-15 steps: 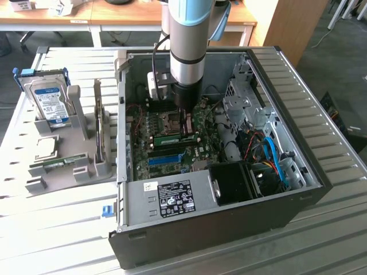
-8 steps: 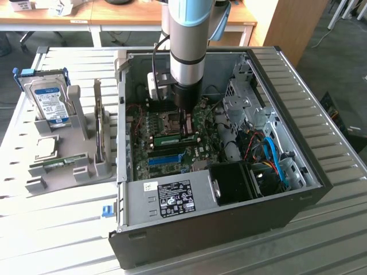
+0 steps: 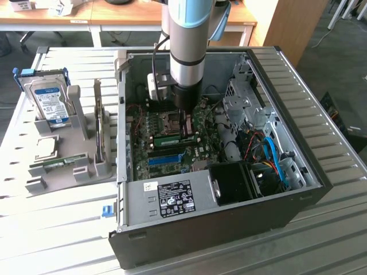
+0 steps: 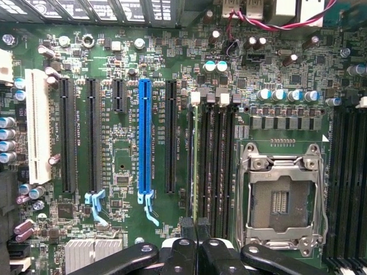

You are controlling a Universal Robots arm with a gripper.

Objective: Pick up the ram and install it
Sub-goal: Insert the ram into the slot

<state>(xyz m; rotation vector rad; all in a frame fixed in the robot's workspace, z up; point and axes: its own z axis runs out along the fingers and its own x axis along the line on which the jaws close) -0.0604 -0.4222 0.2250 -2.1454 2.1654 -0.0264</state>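
- Gripper (image 4: 196,228): I see the fingers closed on the ram (image 4: 195,160), pinching its thin faces near one end.
- Ram stands on edge at the first of the memory slots (image 4: 221,166), on the side away from the CPU socket (image 4: 281,195). Can't tell if it's fully seated.
- My judgement on handling: light, stiff, thin board. Chips and contacts are fragile. Hold by the flat faces, keep it square to the slot, no twisting.

The arm (image 3: 186,40) points straight down, its tool (image 3: 184,134) with both fingers (image 4: 186,247) pinched together.
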